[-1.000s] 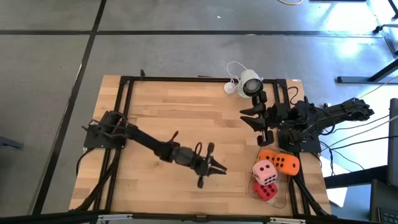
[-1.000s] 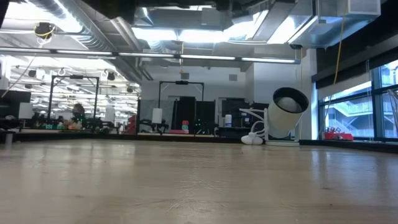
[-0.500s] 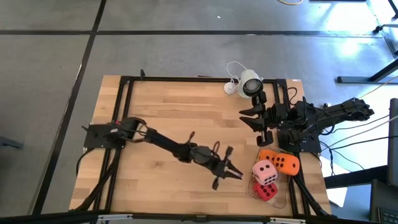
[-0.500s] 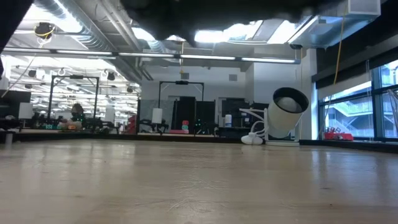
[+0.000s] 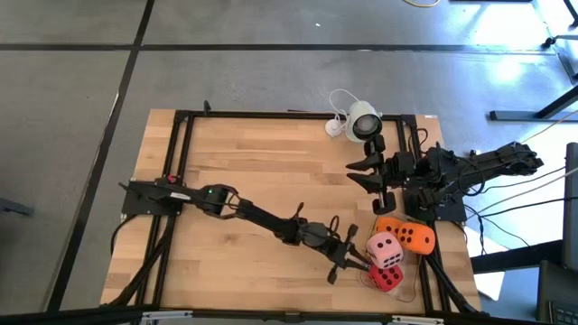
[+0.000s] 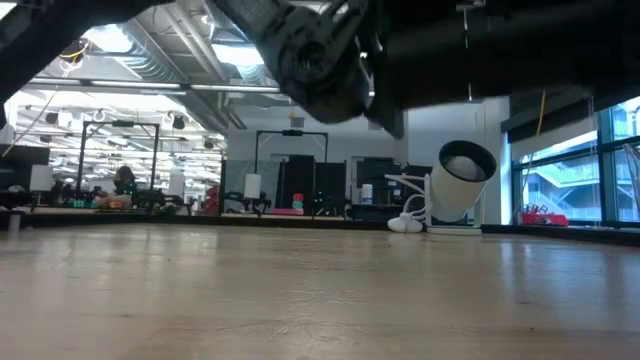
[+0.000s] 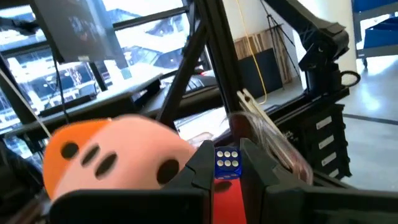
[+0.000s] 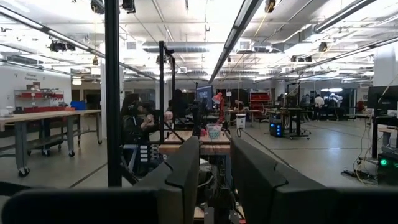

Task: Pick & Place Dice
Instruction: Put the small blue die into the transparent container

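Note:
The big dice sit in a cluster at the table's near right corner. A pale pink die (image 5: 385, 249) is on top, an orange one (image 5: 408, 236) is behind it, and a red one (image 5: 387, 277) is in front. Whether the orange shape is one die or two, I cannot tell. My left gripper (image 5: 359, 262) is closed on a small blue die, stretched out level right at the cluster's left side. In its wrist view the left gripper (image 7: 227, 160) has the red die (image 7: 226, 190) showing between its fingers, with the pink die (image 7: 124, 158) and the orange die (image 7: 65, 146) beside them. My right gripper (image 5: 355, 170) waits, open, at the right side. My left gripper comes level from the table's left. Its fingertips (image 7: 200, 163) are right at the pink and red dice. I cannot tell whether they touch either die. The big dice rest in their pile on the table.
A white round lamp (image 5: 363, 120) stands at the far edge and also shows in the low view. A black frame rail (image 5: 178, 171) borders the table. The rim of a clear plastic container shows by the red die. Bare wood (image 5: 262, 171) lies left and centre.
My left arm has stretched out toward the table's right and near edge. It moved from the table's middle up to the dice cluster and has come into the top of the low view. The big dice have stayed where they were.

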You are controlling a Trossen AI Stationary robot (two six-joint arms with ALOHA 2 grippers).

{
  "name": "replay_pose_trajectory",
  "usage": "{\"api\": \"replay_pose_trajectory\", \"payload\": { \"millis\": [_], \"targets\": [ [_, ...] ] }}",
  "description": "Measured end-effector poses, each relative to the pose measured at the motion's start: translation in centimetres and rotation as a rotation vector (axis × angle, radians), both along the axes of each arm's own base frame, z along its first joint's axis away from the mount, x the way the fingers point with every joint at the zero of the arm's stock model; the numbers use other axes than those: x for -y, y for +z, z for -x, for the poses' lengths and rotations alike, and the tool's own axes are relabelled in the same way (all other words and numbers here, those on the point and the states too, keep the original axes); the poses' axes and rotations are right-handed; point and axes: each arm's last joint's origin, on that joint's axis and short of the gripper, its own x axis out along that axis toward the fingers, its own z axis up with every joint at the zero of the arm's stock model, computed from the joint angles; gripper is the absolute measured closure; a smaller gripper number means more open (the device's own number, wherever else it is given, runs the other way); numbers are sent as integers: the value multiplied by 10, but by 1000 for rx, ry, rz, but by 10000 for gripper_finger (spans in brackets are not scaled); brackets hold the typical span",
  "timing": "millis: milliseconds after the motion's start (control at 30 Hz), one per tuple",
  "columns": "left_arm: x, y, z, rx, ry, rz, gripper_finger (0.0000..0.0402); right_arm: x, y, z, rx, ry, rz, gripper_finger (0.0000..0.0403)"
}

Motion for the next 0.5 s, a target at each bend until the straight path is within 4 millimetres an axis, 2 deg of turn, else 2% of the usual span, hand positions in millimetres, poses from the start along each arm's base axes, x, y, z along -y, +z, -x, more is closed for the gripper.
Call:
{"api": "replay_pose_trajectory", "payload": {
  "millis": [167,500],
  "targets": [
    [0,-10,-2,-26,10,9,374,0,-1,0,-12,1,2,309],
    [4,-11,-1,-51,-7,53,338,0,-1,0,-11,1,1,309]
  ]
}}
